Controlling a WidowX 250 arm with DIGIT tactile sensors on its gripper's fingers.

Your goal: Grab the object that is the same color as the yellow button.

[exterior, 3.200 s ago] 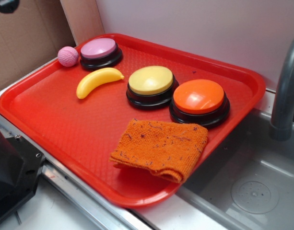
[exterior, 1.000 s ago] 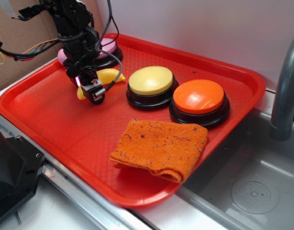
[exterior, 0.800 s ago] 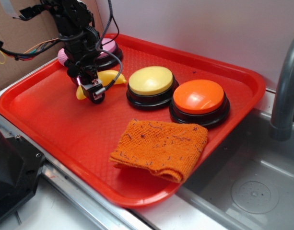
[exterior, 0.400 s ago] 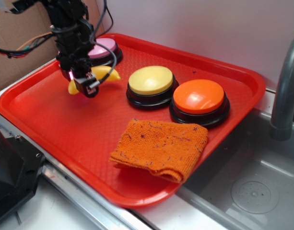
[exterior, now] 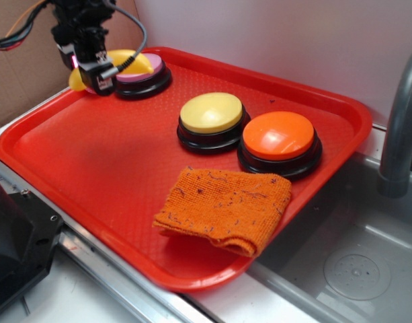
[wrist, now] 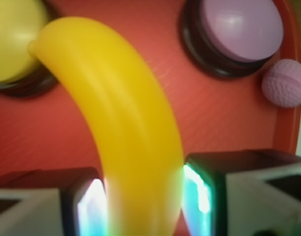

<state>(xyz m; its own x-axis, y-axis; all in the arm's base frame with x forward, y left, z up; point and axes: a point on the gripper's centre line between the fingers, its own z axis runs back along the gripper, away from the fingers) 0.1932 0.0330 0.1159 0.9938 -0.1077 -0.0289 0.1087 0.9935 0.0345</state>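
My gripper [exterior: 91, 73] is shut on the yellow toy banana [exterior: 121, 59] and holds it in the air over the tray's far left corner, in front of the pink-topped button. In the wrist view the banana [wrist: 118, 123] fills the middle, clamped between my two pads [wrist: 195, 191], with the tray well below. The pale-yellow button [exterior: 212, 114] on its black base sits mid-tray; only its edge shows in the wrist view [wrist: 10, 39].
The red tray [exterior: 91, 175] holds the pink-topped button [exterior: 144, 70], also in the wrist view [wrist: 238, 29], an orange-topped button [exterior: 279, 138] and a folded orange cloth [exterior: 226, 205]. A pink ball [wrist: 285, 83] lies by the rim. A grey faucet [exterior: 400, 128] and sink are on the right.
My gripper closed on the banana where it lay on the tray, then lifted it and carried it up and to the far left.
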